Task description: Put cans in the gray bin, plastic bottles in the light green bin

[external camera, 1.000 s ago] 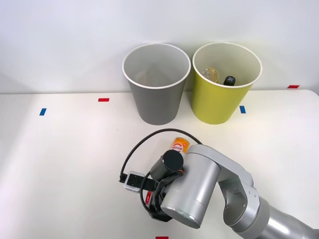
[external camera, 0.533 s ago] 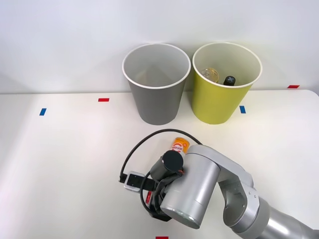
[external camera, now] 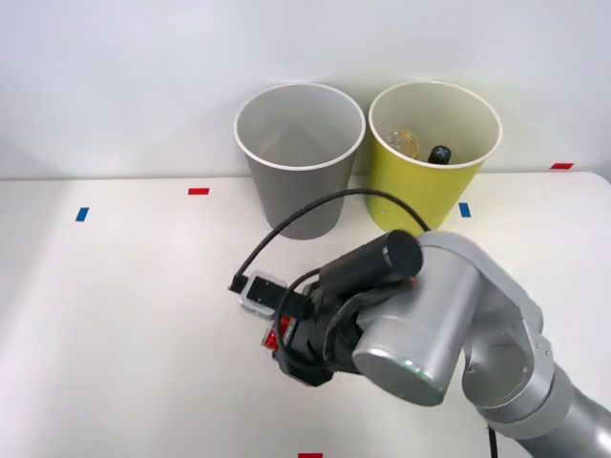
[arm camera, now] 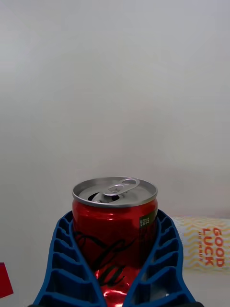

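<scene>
- Red can: shiny, silver top w/ pull tab, upright, clamped between blue ribbed fingers.
- Orange-and-white can: lying on its side just beside red can, "GOOD LUCK" print.
- Gray bin: upright at table's far edge, white rim, pale inside.
- Light green bin: upright, just right of gray bin.
- Plastic bottles inside green bin: black cap, amber-tinted rounded end.

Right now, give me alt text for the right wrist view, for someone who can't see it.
A shiny red can with a silver top and pull tab stands upright between the two blue ribbed fingers of the right tool, which close against its sides. Beside it lies an orange-and-white can printed "GOOD LUCK", on a plain white table.
</scene>
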